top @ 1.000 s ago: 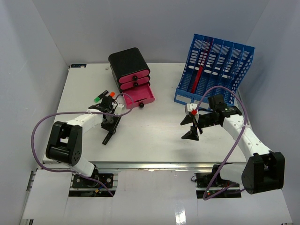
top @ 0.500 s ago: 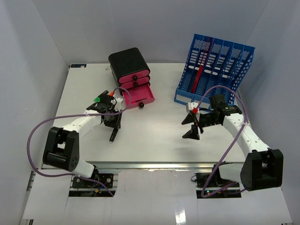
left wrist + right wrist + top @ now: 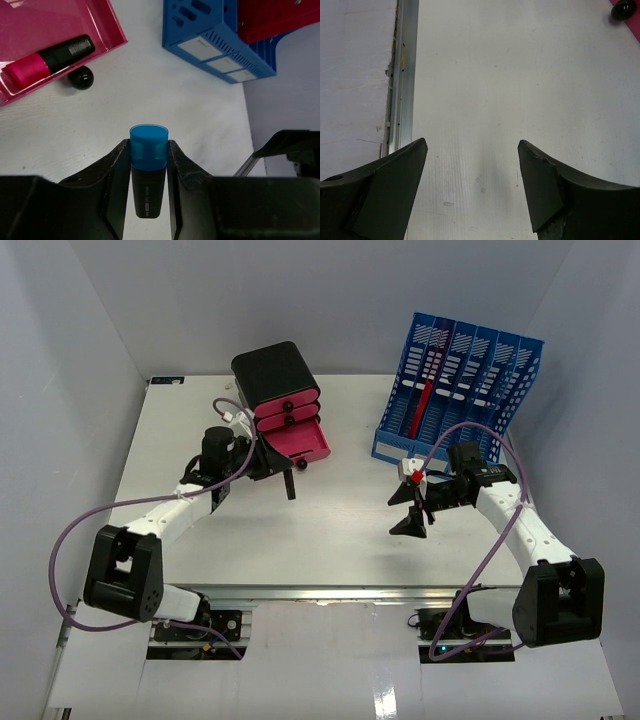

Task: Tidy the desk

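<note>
The desk (image 3: pixel 330 540) was seen filling the middle of the top view, walled in pale grey, with its metal rail (image 3: pixel 330 591) along the six o'clock edge. The black drawer unit (image 3: pixel 272 375) was set at about eleven o'clock on it, and the blue file rack (image 3: pixel 455 390) at about one o'clock. The lowest pink drawer (image 3: pixel 303 445) was pulled out toward five o'clock, so that its tray was laid open from above. A pink-capped marker (image 3: pixel 47 61) was lodged aslant in it, and the round black knob (image 3: pixel 80 78) was seen just outside its front wall.

The left gripper (image 3: pixel 287 478) was held above the desk just at six o'clock of that drawer's front. Its jaws were clamped on a blue-capped marker (image 3: pixel 148 145), which was held crosswise between the fingers, barrel hanging down, pinched at the blue cap. This hold was judged to suit a release into the tray, since the marker could be let go by simply parting the jaws. The marker was not yet over the drawer. The step in hand was taken to be carrying it there, to be laid beside the pink-capped one.

The right gripper (image 3: pixel 472 150) was held with its jaws wide apart and nothing between them, over bare desk at about four o'clock, near the rack but apart from it. It was judged to be kept clear of the left arm's path.
</note>
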Robot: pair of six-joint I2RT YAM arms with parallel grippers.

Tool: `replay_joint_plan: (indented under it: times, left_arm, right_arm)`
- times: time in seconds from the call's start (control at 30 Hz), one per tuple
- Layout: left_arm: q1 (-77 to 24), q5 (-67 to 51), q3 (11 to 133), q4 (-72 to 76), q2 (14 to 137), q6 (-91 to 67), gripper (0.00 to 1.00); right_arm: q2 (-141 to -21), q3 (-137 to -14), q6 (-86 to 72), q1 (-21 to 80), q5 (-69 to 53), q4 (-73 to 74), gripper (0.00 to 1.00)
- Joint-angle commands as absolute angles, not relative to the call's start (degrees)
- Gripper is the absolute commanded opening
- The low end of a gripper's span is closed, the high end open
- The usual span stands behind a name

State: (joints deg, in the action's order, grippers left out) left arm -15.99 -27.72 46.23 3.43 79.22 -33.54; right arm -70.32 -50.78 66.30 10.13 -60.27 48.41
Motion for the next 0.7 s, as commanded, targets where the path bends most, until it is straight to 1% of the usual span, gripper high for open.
replay_joint_plan:
  times: [0.0, 0.1, 0.3, 0.43, 0.67]
  left_arm:
    - [-16.17, -24.29, 42.96, 26.66, 82.46, -55.38, 0.12]
    - [-16.22, -15.45, 39.74, 35.51, 83.82, -65.55, 0.12]
    - [-18.18, 3.6, 38.84, 37.35, 85.6, -73.63, 0.12]
    - [-19.02, 12.12, 39.65, 37.67, 88.45, -78.53, 0.12]
    - [-20.92, 22.43, 43.4, 35.3, 93.64, -84.27, 0.13]
  right_arm:
    - [-69.35, -50.68, 67.18, 9.84, -61.96, 49.92, 0.8]
    - [-69.53, -50.63, 67.24, 9.76, -61.79, 50.01, 0.8]
    - [-69.96, -50.54, 67.41, 9.67, -61.79, 50.1, 0.8]
    - [-70.37, -50.59, 67.5, 9.65, -61.59, 50.08, 0.8]
    - [-71.57, -50.51, 67.5, 9.4, -61.41, 50.1, 0.8]
